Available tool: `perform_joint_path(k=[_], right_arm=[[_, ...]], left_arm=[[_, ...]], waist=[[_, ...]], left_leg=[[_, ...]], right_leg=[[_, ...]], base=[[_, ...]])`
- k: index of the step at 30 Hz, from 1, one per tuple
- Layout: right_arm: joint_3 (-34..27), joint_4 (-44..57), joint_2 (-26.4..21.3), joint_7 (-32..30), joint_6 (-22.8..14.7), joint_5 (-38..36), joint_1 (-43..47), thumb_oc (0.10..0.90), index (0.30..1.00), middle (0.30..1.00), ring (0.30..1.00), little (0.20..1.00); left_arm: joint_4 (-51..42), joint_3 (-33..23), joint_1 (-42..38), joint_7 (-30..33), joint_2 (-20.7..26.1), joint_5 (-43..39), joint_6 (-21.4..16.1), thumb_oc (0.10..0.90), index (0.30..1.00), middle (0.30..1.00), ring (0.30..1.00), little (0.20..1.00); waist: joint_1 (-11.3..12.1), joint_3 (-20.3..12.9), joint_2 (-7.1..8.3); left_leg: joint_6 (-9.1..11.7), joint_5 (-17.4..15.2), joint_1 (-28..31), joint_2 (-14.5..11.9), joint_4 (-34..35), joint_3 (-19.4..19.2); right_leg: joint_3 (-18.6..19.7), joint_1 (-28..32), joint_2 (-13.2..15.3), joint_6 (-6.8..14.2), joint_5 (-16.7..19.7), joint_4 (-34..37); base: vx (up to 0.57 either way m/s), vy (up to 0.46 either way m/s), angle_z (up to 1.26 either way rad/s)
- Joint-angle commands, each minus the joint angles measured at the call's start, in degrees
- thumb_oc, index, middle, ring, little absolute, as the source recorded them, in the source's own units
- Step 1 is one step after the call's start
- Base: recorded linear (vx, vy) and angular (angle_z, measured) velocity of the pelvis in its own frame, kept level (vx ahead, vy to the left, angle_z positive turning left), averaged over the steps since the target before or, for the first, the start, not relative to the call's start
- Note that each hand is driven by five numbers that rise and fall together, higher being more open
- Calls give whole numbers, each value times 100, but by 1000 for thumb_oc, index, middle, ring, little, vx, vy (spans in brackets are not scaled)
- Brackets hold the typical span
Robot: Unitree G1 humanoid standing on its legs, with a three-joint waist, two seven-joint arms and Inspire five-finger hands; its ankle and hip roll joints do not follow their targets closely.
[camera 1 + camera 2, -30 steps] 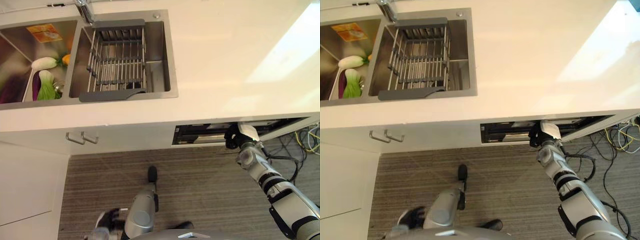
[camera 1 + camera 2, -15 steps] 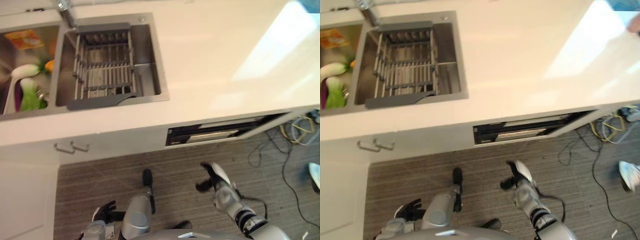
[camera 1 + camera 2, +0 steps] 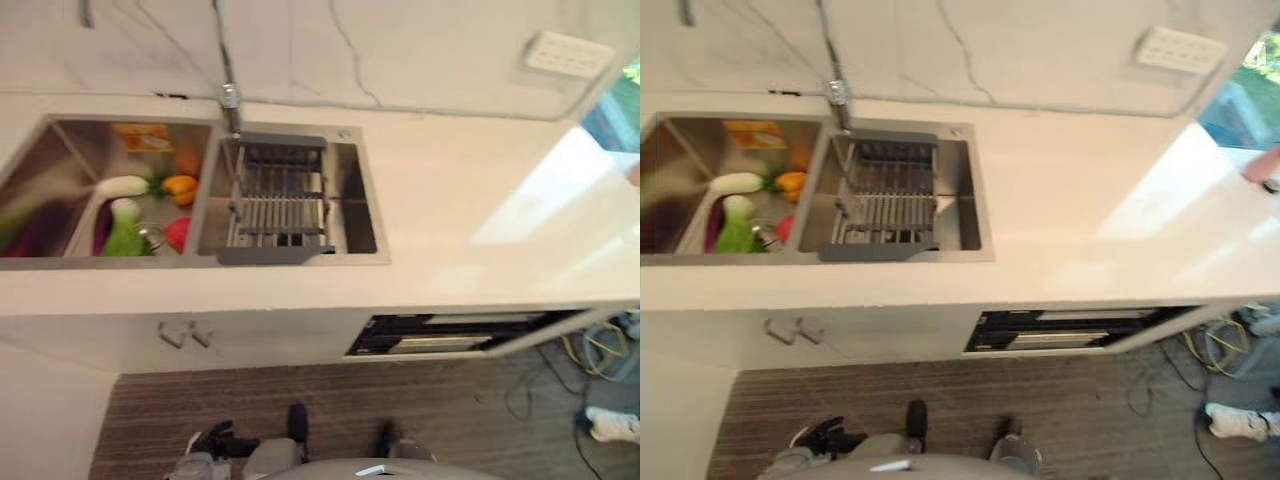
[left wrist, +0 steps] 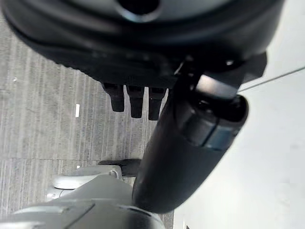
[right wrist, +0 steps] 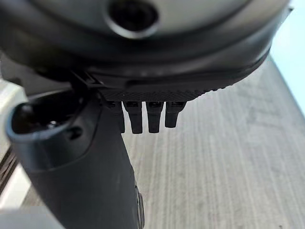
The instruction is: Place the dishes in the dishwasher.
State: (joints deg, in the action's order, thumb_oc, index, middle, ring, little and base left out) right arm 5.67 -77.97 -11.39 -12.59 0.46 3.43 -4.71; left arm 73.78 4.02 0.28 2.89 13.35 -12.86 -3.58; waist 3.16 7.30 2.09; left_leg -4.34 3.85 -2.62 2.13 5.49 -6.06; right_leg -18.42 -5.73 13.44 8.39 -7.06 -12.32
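Fingers (image 5: 151, 117) straight, empty; dishwasher (image 3: 455, 333) slot runs along the counter (image 3: 470, 210).

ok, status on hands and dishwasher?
Left hand and right hand open, empty, hanging over the floor. Dishwasher under the counter shut. Dish rack sits in the sink.

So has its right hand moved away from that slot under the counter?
Yes. A second ago it was up at the dark slot under the counter; now the right hand hangs open over the floor, well back from the slot.
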Motion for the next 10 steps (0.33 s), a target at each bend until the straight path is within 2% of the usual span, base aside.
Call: perform_joint_path(k=[1, 10], right_arm=[[-206, -72, -366, -1, 2, -185, 380, 800, 900, 900, 900, 900], [-111, -194, -282, 204, 53, -319, 543, 800, 900, 900, 900, 900]], left_arm=[[19, 27, -45, -95, -28, 213, -60, 800, 900, 900, 900, 900], [171, 217, -33, -214, -128, 473, 12, 800, 900, 900, 900, 900]], waist=[[192, -15, 183], [192, -254, 67]], left_leg=[[555, -296, 143, -217, -79, 156], [896, -152, 119, -428, -82, 166]], right_leg=[[-693, 1027, -167, 60, 203, 692], [-1194, 1540, -409, -31, 302, 1315]], base=[[54, -162, 86], [23, -98, 28]])
